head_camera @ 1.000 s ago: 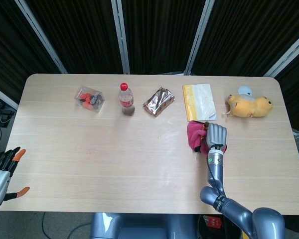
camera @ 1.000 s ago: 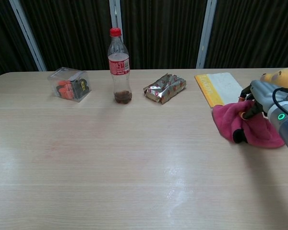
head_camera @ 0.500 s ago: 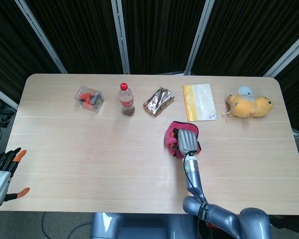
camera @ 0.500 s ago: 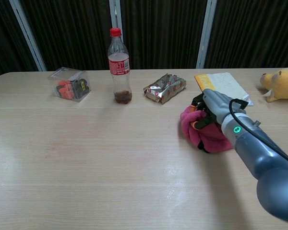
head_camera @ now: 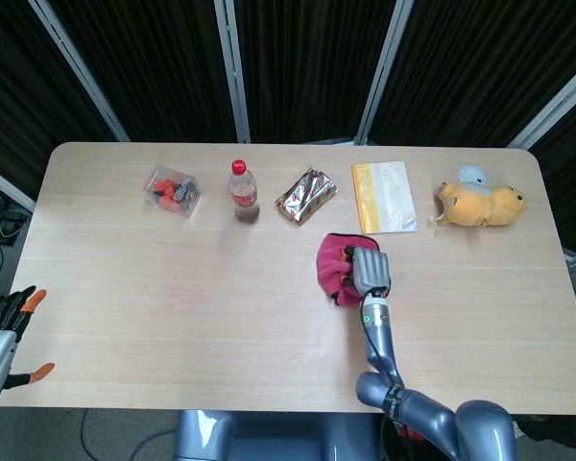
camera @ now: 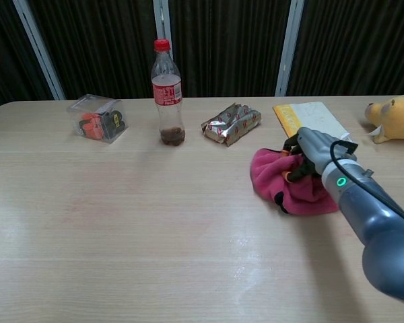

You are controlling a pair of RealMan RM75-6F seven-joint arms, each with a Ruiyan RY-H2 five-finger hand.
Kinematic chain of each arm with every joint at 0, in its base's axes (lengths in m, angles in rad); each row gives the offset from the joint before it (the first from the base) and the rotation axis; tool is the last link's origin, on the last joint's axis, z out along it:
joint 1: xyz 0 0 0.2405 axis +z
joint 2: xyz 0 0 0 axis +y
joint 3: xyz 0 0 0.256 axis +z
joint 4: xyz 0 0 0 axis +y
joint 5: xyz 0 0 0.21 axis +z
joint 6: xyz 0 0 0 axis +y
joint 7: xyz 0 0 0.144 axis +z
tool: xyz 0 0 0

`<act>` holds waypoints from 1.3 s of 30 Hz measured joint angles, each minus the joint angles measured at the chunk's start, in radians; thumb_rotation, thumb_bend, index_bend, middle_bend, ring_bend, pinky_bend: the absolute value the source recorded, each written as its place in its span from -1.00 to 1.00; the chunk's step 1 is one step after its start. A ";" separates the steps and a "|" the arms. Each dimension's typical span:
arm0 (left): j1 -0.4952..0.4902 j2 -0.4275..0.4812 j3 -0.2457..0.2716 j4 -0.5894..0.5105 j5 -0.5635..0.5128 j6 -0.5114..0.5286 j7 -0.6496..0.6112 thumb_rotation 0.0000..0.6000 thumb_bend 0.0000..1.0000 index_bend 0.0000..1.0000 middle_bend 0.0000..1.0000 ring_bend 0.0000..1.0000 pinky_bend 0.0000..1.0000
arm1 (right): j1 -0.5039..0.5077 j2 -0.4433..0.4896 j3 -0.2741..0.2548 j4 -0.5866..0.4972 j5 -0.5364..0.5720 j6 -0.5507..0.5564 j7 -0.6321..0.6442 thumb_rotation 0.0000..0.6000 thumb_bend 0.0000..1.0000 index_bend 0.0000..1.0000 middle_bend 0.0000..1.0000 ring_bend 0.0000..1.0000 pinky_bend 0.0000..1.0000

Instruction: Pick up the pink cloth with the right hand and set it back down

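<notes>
Dark curtains back the pale wooden table (head_camera: 173, 307). From the head view, the pink cloth (head_camera: 334, 264) sits right of frame centre, directly under the right hand (head_camera: 369, 272), fingers curled into it; the left hand (head_camera: 2, 331) idles lower left, holding nothing — far away. From the chest view, cloth bunches leftward of the hand; no label legible.

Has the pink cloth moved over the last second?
Yes. The pink cloth, gripped by the right hand, has shifted left: it was below the yellow booklet and now lies nearer the foil packet.
</notes>
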 measured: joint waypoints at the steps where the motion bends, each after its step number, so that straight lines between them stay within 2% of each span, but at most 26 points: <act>1: 0.000 0.000 0.000 0.000 0.000 0.000 0.002 1.00 -1.00 -0.99 -1.00 -1.00 -1.00 | -0.004 0.007 0.003 0.013 0.002 -0.003 0.008 1.00 0.01 0.48 0.26 -0.02 0.39; 8: -0.001 -0.003 -0.003 -0.001 -0.009 -0.004 0.018 1.00 -1.00 -0.99 -1.00 -1.00 -1.00 | -0.040 0.077 0.028 0.033 0.017 -0.004 0.046 1.00 0.01 0.48 0.26 -0.02 0.39; 13: -0.002 -0.005 -0.003 -0.003 -0.010 -0.005 0.024 1.00 -1.00 -0.98 -1.00 -1.00 -1.00 | -0.084 0.143 0.028 -0.028 0.018 0.024 0.044 1.00 0.01 0.48 0.26 -0.02 0.39; 17: -0.002 -0.005 -0.006 -0.006 -0.019 -0.007 0.028 1.00 -1.00 -0.98 -1.00 -1.00 -1.00 | -0.122 0.196 0.025 -0.116 0.017 0.059 0.032 1.00 0.01 0.48 0.26 -0.03 0.39; 23: -0.001 -0.009 -0.003 -0.006 -0.002 -0.001 0.030 1.00 -1.00 -0.97 -1.00 -1.00 -1.00 | -0.190 0.308 0.008 -0.340 0.001 0.129 0.000 1.00 0.01 0.48 0.26 -0.03 0.39; 32: 0.008 -0.013 0.005 0.000 0.026 0.022 0.028 1.00 -1.00 -0.96 -1.00 -1.00 -1.00 | -0.307 0.507 -0.055 -0.789 -0.067 0.263 -0.058 1.00 0.01 0.46 0.23 -0.04 0.39; 36: 0.009 -0.014 0.006 0.004 0.028 0.021 0.027 1.00 -1.00 -0.96 -1.00 -1.00 -1.00 | -0.370 0.608 -0.114 -0.966 -0.119 0.317 -0.075 1.00 0.01 0.44 0.18 -0.08 0.39; 39: 0.008 -0.015 0.006 0.004 0.027 0.019 0.027 1.00 -1.00 -0.96 -1.00 -1.00 -1.00 | -0.413 0.672 -0.172 -1.045 -0.163 0.340 -0.074 1.00 -0.02 0.36 0.09 -0.17 0.39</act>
